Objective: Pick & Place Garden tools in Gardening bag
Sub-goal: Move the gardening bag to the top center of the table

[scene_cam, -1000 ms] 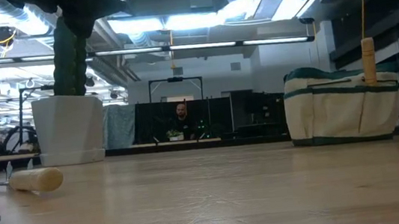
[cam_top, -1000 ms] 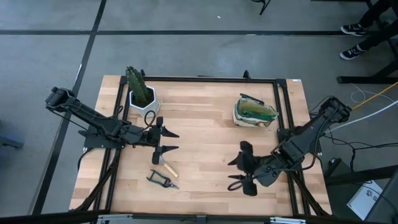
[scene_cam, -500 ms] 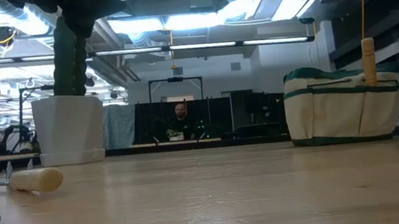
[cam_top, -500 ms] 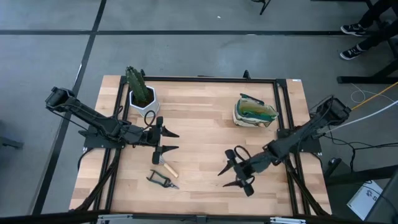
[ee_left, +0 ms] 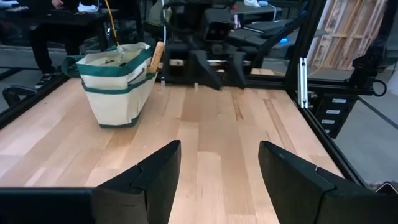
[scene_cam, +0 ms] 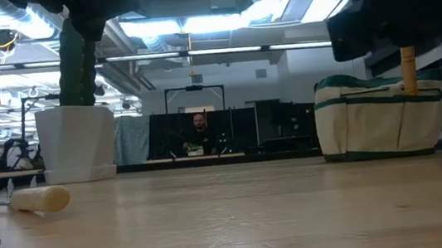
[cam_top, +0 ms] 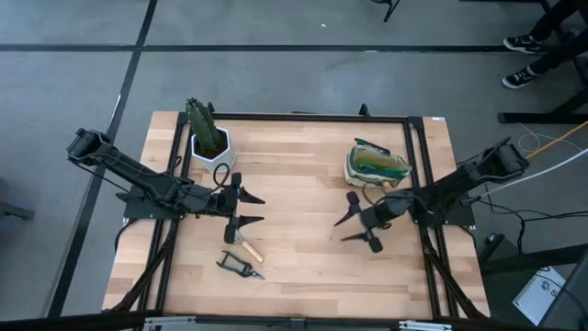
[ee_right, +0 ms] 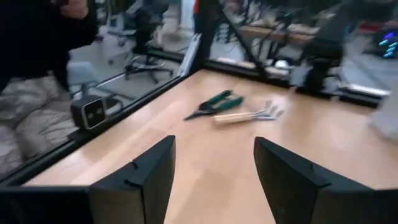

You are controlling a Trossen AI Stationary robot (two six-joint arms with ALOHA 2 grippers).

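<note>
The tan gardening bag [cam_top: 375, 165] with green trim stands at the far right of the table, and a wooden handle [scene_cam: 408, 69] sticks up out of it. The wooden-handled claw rake [cam_top: 244, 245] and the pruning shears [cam_top: 239, 267] lie flat at the near left, and both also show in the right wrist view as the rake [ee_right: 245, 115] and the shears [ee_right: 211, 104]. My left gripper [cam_top: 250, 210] hovers open just on the far side of the rake. My right gripper [cam_top: 352, 226] hangs open on the near side of the bag, pointing toward the table's left.
A white pot with a green cactus-like plant [cam_top: 209, 140] stands at the far left. A black frame rail [cam_top: 413, 184] runs along the table's right side by the bag. Bare wood [cam_top: 299, 230] lies between the two grippers. A person [scene_cam: 200, 130] stands far behind the table.
My right gripper has swung from the table's near right toward the far edge, ending beside the bag. It has come lower and turned from slanting down to pointing nearly level toward the table's left, staying open. The tools and the bag have kept still.
</note>
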